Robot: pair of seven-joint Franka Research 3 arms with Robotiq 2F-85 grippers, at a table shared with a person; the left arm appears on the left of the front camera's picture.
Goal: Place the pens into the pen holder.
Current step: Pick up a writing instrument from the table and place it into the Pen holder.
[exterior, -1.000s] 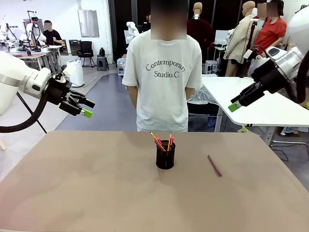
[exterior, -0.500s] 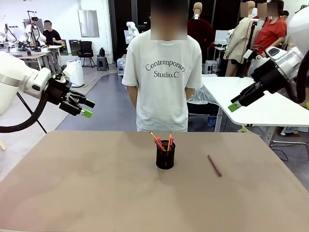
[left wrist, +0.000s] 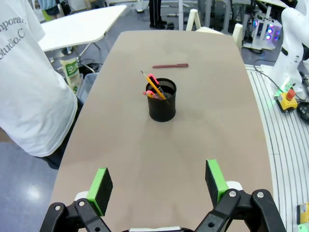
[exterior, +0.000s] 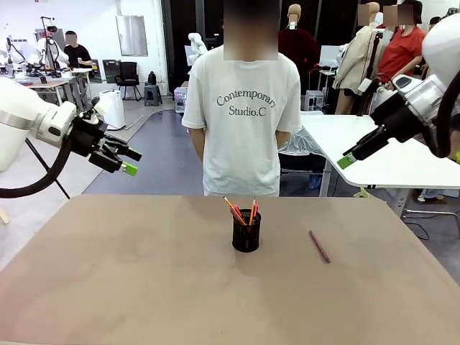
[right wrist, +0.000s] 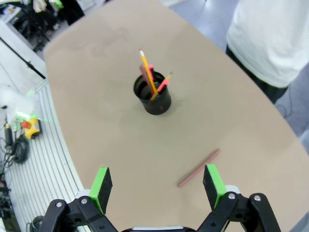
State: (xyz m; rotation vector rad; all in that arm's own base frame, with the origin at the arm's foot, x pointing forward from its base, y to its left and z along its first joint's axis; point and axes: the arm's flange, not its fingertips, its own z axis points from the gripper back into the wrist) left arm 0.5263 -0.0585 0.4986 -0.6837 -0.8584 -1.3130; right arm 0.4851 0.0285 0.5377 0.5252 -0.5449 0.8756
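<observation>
The black mesh pen holder point(exterior: 246, 233) stands mid-table, also seen in the wrist views point(left wrist: 161, 99) point(right wrist: 153, 96). A yellow pencil point(right wrist: 147, 72) and a red-tipped pen point(right wrist: 163, 83) lean inside it. A dark maroon pen point(exterior: 319, 246) lies flat on the table to the holder's right, apart from it point(left wrist: 170, 65) point(right wrist: 198, 168). My left gripper point(exterior: 131, 161) hangs open in the air above and beyond the table's far left corner, holding nothing point(left wrist: 158, 183). My right gripper point(exterior: 348, 157) hangs open high at the right, holding nothing point(right wrist: 157, 182).
A person in a white T-shirt point(exterior: 244, 108) stands at the table's far edge, arms behind the back. The brown table point(exterior: 144, 273) is bare around the holder and pen. A white table point(exterior: 388, 151) stands behind at the right.
The right arm has shifted slightly; its gripper stays open high at the right. The left arm, the pens and the holder have not moved.
</observation>
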